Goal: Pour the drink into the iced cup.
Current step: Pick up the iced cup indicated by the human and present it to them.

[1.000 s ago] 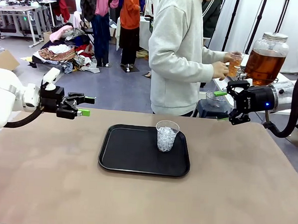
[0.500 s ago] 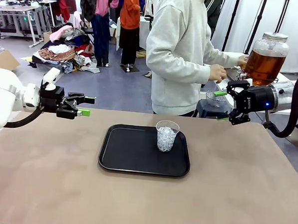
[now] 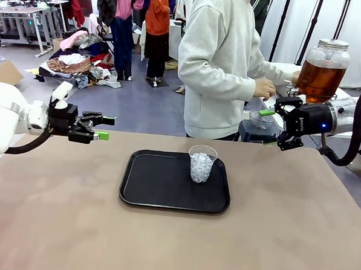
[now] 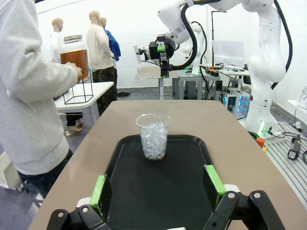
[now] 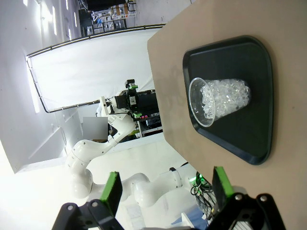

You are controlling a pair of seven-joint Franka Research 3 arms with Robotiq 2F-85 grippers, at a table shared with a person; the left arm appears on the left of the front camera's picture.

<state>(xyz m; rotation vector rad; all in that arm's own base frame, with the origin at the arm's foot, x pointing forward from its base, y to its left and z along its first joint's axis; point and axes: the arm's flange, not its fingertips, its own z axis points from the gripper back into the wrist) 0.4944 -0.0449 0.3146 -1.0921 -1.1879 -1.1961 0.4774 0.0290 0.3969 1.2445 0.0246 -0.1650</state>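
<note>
1 black tray (image 3: 147, 185) lies at the middle of the tan table (image 3: 54, 225), nearest the viewer. On its far right part stands the iced cup (image 3: 202, 163). It is clear plastic, upright, packed with ice almost to the rim, with no level of drink to be made out.

Beyond it, near the table's far edge, 2 grippers hover well apart from the cup. The left gripper (image 3: 100, 127) is at the left and the right gripper (image 3: 268, 127) at the right, each with jaws spread wide and nothing between them.

Farthest off, a person (image 3: 217, 64) stands side-on with hands at a glass dispenser jar (image 3: 322, 58) on a side table. The drink (image 3: 318, 79), amber-brown, sits inside that jar. Whether either hand holds a serving vessel cannot be told.

Likely faults:
1. The drink must cross from jar to tray, so a full vessel could slop in transit or at a handover into badly centred jaws.
2. The ice leaves little free room, so a fast pour would probably splash or overflow.
3. The cup looks light and is unheld, so a knock could tip it.
</note>
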